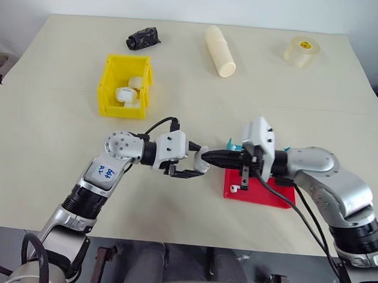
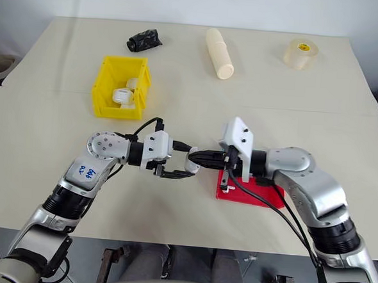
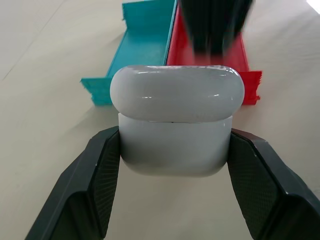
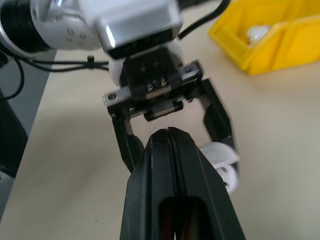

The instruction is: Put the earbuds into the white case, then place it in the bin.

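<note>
The white case (image 3: 177,120) hangs over the table with its lid to the right, and my left gripper (image 1: 197,162) is shut on its two sides. My right gripper (image 4: 167,132) is shut with nothing seen between its fingers, and its tips (image 1: 205,157) point at the case from the right, right by the lid. The case shows as a small white shape (image 4: 223,163) beside them. An earbud lies on the red tray. The yellow bin (image 1: 109,88) stands at the back left, well away from both grippers.
A red tray (image 1: 263,194) lies under my right wrist, with a teal tray (image 3: 145,35) beside it. White items (image 1: 128,94) lie in the bin. A cream cylinder (image 1: 220,50), a tape roll (image 1: 302,51) and a black object (image 1: 143,38) sit along the far edge.
</note>
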Robot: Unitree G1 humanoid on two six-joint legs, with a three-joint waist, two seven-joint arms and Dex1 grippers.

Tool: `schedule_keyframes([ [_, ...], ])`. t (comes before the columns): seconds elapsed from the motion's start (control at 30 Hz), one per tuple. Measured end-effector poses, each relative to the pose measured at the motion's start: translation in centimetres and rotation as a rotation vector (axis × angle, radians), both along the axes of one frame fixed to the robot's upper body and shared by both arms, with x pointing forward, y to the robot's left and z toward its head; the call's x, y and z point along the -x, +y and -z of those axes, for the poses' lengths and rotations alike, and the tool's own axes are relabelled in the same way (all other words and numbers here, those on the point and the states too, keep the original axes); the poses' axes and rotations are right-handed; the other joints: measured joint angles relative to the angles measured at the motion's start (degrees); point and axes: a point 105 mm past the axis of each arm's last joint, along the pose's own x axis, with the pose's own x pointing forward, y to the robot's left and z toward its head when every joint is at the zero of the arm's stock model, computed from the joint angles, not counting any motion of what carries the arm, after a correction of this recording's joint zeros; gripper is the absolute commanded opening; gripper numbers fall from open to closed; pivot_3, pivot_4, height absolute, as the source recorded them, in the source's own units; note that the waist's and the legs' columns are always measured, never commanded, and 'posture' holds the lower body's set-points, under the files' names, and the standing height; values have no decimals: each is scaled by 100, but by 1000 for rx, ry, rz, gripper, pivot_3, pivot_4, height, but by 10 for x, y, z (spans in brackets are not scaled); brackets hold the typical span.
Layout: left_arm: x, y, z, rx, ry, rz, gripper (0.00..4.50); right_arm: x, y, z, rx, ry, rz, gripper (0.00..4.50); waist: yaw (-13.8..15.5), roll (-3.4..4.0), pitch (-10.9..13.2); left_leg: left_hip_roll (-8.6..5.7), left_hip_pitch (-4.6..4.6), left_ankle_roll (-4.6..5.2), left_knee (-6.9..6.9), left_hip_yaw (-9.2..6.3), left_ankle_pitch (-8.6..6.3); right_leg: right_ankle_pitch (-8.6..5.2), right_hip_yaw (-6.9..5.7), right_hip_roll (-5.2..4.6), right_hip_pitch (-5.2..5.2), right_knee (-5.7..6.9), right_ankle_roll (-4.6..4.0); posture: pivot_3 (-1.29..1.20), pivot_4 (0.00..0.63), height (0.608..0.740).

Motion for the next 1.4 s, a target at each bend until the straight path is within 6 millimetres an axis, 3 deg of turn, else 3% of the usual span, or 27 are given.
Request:
schedule_keyframes([
  [0.2,4,1,9,9,44,-4,2993,-6,-2,9,14,-10,14,23,1,0,0,-1,0,0,0,-1,0,0,-1,0,0,4,0,0,150,740],
  [0.33,8,7,5,72,68,-15,2993,-5,-27,21,8,19,54,23,9,-1,0,1,-3,1,1,-1,0,0,0,-8,0,1,0,0,150,740],
  [0.47,14,11,-24,198,22,12,2993,-1,-48,32,-11,68,92,23,-1,-2,1,4,-1,1,3,0,0,0,0,-5,1,1,0,0,150,740],
  [0.57,22,17,-26,250,19,4,2993,4,-57,22,-99,31,101,632,-42,-1,1,11,3,0,-5,3,0,0,1,2,1,0,0,0,150,740],
  [0.73,28,62,-10,361,67,-220,2993,14,-74,3,-228,-73,177,2284,-49,-1,1,33,7,-2,-3,2,0,0,3,3,3,0,-1,0,150,740],
  [0.9,24,99,-18,497,13,-466,2993,19,-79,-4,-268,-154,215,4068,7,-1,1,31,22,-1,-1,2,-1,0,5,2,21,-1,-1,0,150,740],
  [0.93,22,106,-19,530,3,-513,2993,20,-79,-6,-279,-179,215,4403,12,-1,1,30,22,-1,-1,2,-1,0,5,2,21,-1,-1,0,150,740],
  [0.97,18,116,-23,602,-13,-596,2993,23,-78,-10,-305,-226,210,4456,20,-1,1,29,22,-1,-2,1,-1,0,4,2,21,-1,-1,0,150,740],
  [1.17,-10,162,-52,814,-115,-912,2993,25,-83,-19,-326,-295,230,4456,17,-2,1,20,24,-1,0,2,-1,0,4,3,21,3,0,0,150,740],
  [1.27,-36,185,-64,903,-112,-1067,2993,25,-86,-16,-329,-241,248,4456,24,-5,1,0,23,-2,2,-1,0,0,1,4,21,7,0,0,150,740],
  [1.4,-73,189,-69,835,-85,-1108,2993,23,-89,-18,-335,-243,269,4456,16,-5,1,-6,23,-2,1,1,0,0,2,3,19,9,0,0,150,740],
])
